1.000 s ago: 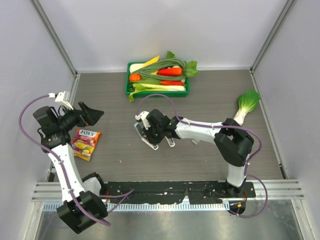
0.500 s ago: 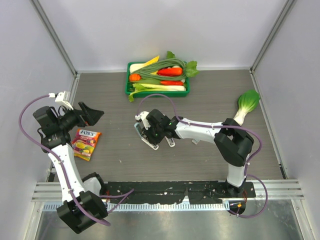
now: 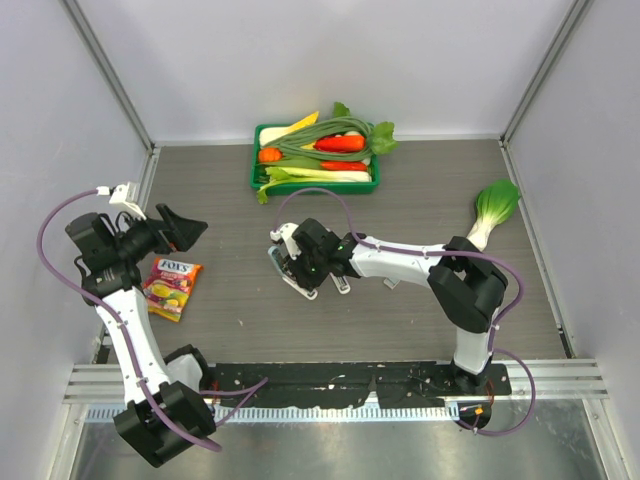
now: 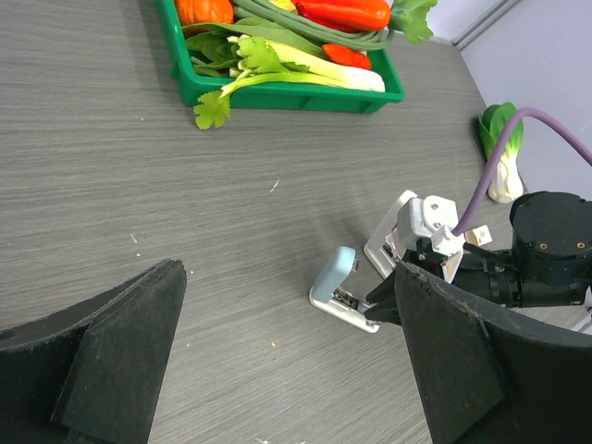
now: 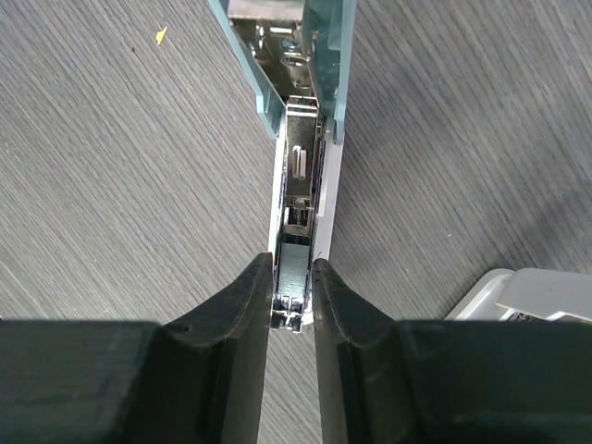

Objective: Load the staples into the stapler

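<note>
Flanking stapler (image 4: 335,289): veg tray (image 4: 277,95) behind, candy bag (image 3: 172,287) left.

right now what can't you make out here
- Grip: right wrist view, the fingers flank the channel; touching or apart, too close to tell.
- Whitish thing: same view, cut off by the frame edge and a finger.
- Top view: stapler mostly under the right gripper.
</note>
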